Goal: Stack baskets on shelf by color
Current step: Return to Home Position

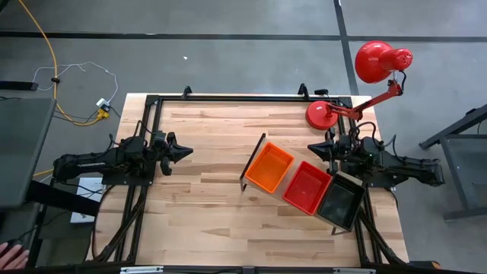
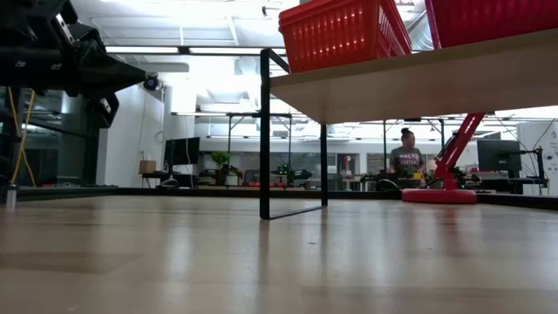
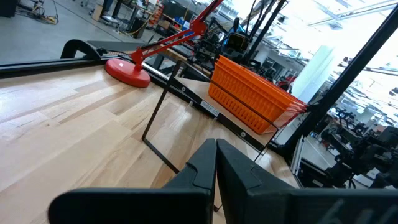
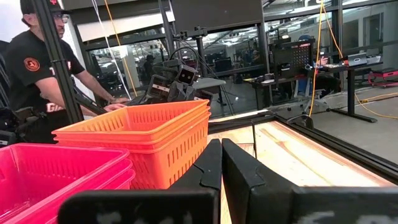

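The shelf (image 2: pixel 418 83) is a pale board raised on a thin black bracket (image 2: pixel 265 131), lying slantwise on the table's right half. Side by side on it rest the orange baskets (image 1: pixel 268 168), the red baskets (image 1: pixel 307 186) and a black basket (image 1: pixel 340 200). In the right wrist view the orange baskets (image 4: pixel 143 140) and the red baskets (image 4: pixel 56 177) each show nested rims. My left gripper (image 1: pixel 181 150) hovers shut over the table's left side, pointing level at the shelf. Just behind the shelf's middle, my right gripper (image 1: pixel 316 148) hovers shut. Neither touches anything.
A red desk lamp stands with its round base (image 1: pixel 326 114) at the table's far right, its head (image 1: pixel 377 61) beyond the edge. A person (image 4: pixel 37 81) stands past the table's left side. Bare tabletop (image 1: pixel 205 198) lies between my left gripper and the shelf.
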